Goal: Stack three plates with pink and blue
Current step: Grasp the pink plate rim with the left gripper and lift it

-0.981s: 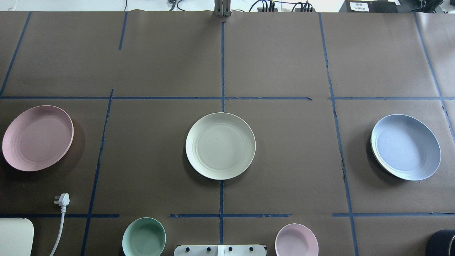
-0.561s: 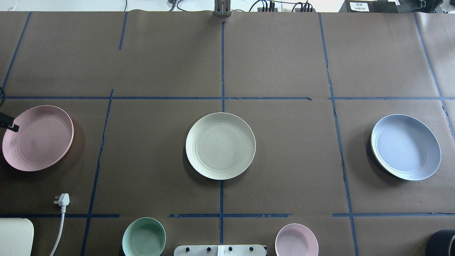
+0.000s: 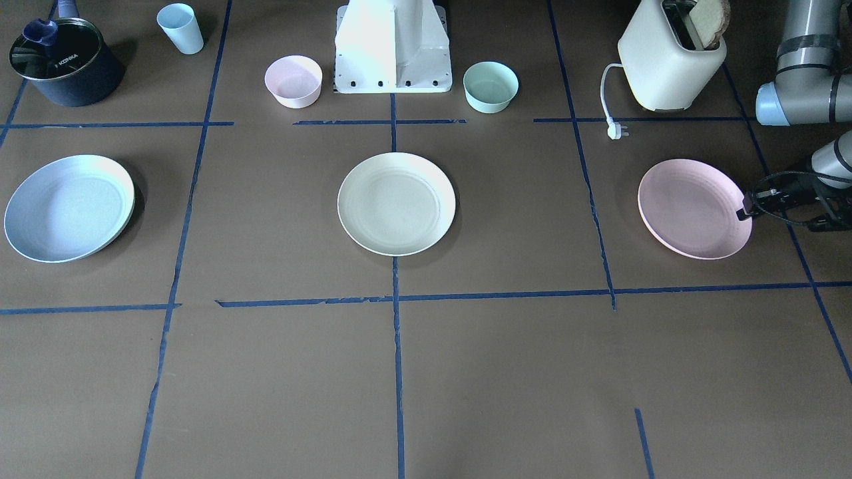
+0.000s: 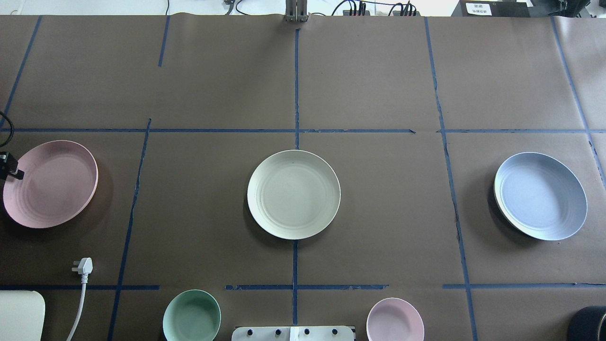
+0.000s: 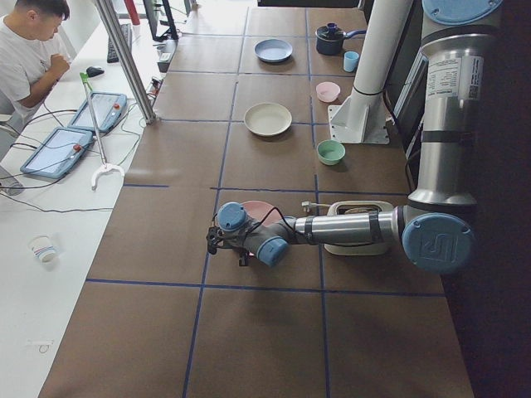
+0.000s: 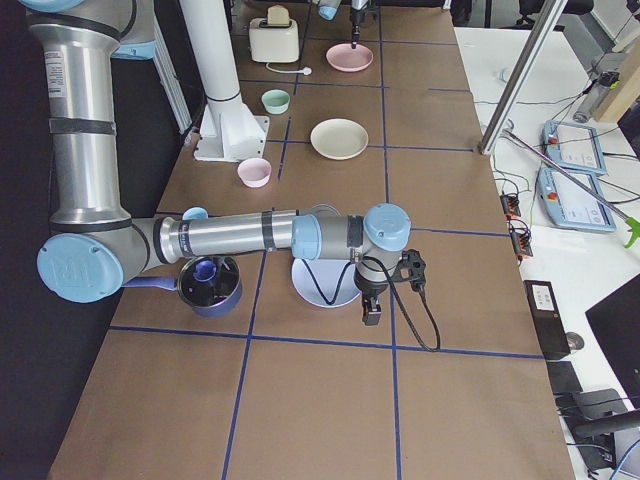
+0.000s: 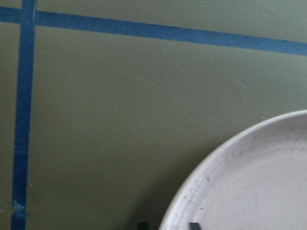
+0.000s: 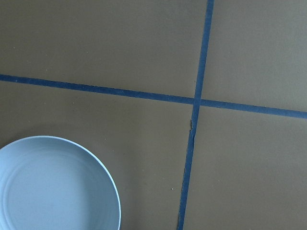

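Three plates lie apart in a row on the brown table. The cream plate (image 4: pixel 293 194) is in the middle, the pink plate (image 4: pixel 49 183) at the left, the blue plate (image 4: pixel 539 195) at the right. My left gripper (image 3: pixel 741 214) is at the pink plate's (image 3: pixel 692 207) outer edge. In the left wrist view its two fingertips (image 7: pixel 194 225) stand apart, one on each side of the plate's rim (image 7: pixel 211 158). My right gripper (image 6: pixel 372 310) shows only in the exterior right view, beside the blue plate (image 6: pixel 320 282); I cannot tell whether it is open or shut.
A toaster (image 3: pixel 669 60) with its white plug (image 3: pixel 616 131) stands near the pink plate. A small pink bowl (image 3: pixel 293 80) and a mint-green bowl (image 3: pixel 490 86) flank the robot base (image 3: pixel 393 46). A dark pot (image 3: pixel 63 63) and a blue cup (image 3: pixel 181 28) stand in front of the blue plate.
My left gripper has come into the overhead view from the left edge and now sits at the pink plate's left rim. The plates have not moved.
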Robot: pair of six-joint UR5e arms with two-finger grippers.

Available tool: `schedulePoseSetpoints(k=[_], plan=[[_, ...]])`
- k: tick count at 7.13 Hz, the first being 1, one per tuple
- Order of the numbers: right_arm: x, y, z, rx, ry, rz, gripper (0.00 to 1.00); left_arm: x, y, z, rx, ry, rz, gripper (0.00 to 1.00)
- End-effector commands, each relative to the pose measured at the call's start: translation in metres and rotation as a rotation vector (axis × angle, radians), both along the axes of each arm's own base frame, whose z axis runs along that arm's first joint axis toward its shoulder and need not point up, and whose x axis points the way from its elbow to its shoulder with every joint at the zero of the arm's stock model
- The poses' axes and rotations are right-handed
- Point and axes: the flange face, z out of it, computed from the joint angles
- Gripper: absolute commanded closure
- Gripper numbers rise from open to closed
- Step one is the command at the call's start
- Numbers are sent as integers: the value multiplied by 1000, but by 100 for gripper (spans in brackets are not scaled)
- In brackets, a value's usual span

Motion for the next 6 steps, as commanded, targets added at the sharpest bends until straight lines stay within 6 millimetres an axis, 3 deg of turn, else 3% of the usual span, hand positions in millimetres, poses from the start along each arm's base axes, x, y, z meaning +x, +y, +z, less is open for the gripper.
schedulePoseSetpoints(k=[1,2,3,4,6], plan=[[-5,-1,-2,21,-7,-11,0,15,-24,-52,68,64,-22,100],[-6,-1,-2,19,-6,-9,0,26,-38,-99,61,145,-26,100],[-8,-1,-2,19,-6,-12,0,41,-60,-160,43,236,-34,100],[-10,-2,-2,19,-5,-17,0,89,-66,-236,56,300,-4,100],[-12,-2,-4,8,-6,-6,0,235,-36,-366,40,368,44,100]])
